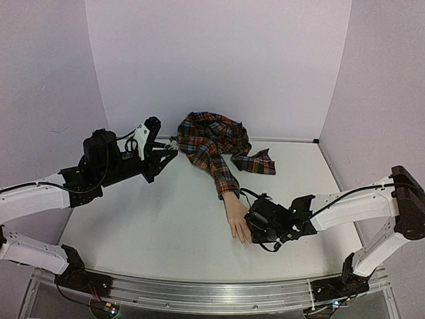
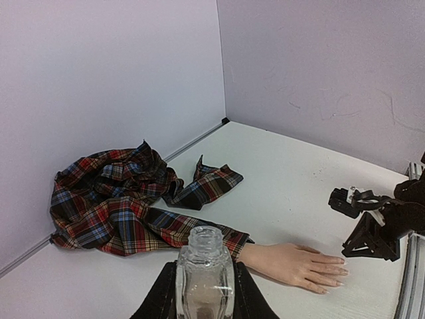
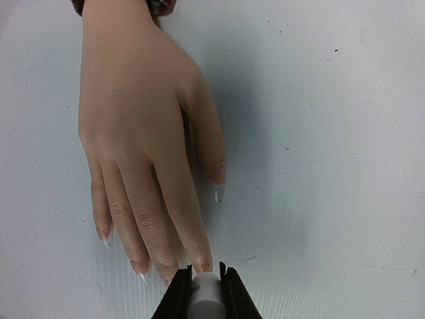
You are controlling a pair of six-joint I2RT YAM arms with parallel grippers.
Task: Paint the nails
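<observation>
Nails [image 1: 244,239], seen from above?
On the hand [image 1: 235,211], at the table's [image 1: 166,226] 5 o'clock. Right gripper [image 1: 252,231] is just beside them.
Left wrist view?
Left gripper [image 2: 204,282] is clenched around a bottle [image 2: 204,262]. Nails [image 2: 335,271] lie at 4 o'clock.
Right wrist view?
Right gripper [image 3: 206,278] grasps a white cap [image 3: 207,299] at 6 o'clock, beside the index nail.

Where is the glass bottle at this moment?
In the left wrist view the glass bottle stands upright between the fingers of the left gripper; overhead, that gripper is at the table's left rear, beside the plaid shirt.
</observation>
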